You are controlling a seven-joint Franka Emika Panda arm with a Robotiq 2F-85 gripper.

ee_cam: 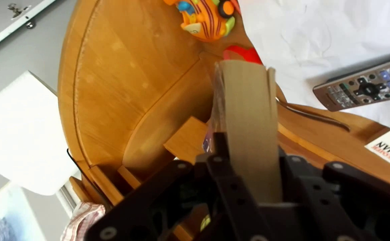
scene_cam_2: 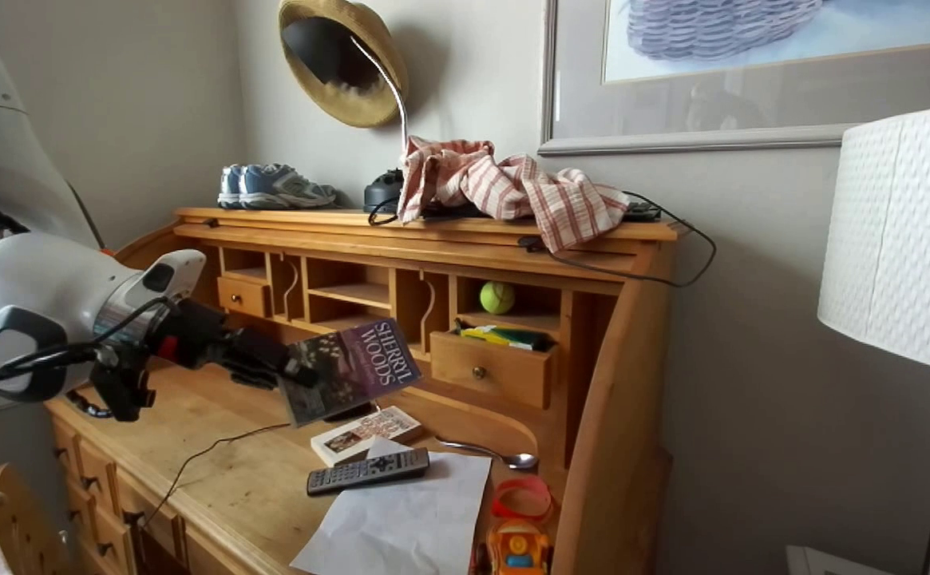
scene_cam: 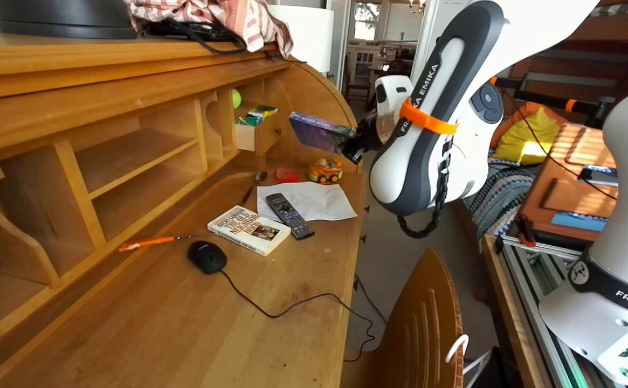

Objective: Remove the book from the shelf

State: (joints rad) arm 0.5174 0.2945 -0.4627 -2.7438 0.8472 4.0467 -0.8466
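The purple book (scene_cam: 314, 132) is held in the air above the desk, in front of the shelf (scene_cam: 80, 196). In an exterior view its cover (scene_cam_2: 365, 363) faces the camera and is tilted, with the shelf (scene_cam_2: 425, 369) behind it. My gripper (scene_cam: 352, 144) is shut on one end of the book; the gripper also shows in an exterior view (scene_cam_2: 295, 371). In the wrist view the book's page edges (ee_cam: 248, 110) stand between the two fingers of the gripper (ee_cam: 250, 150), touching both sides. The book is apart from the shelf and desk top.
A remote control (scene_cam: 290, 215) lies on white paper (scene_cam: 327, 200) beside a pale book (scene_cam: 249, 230). A black mouse (scene_cam: 207, 257) with a cord, a spoon (scene_cam_2: 512, 461), a red band (scene_cam_2: 522, 499) and a toy car (scene_cam: 325, 171) are on the desk. A drawer (scene_cam_2: 490, 370) stands open.
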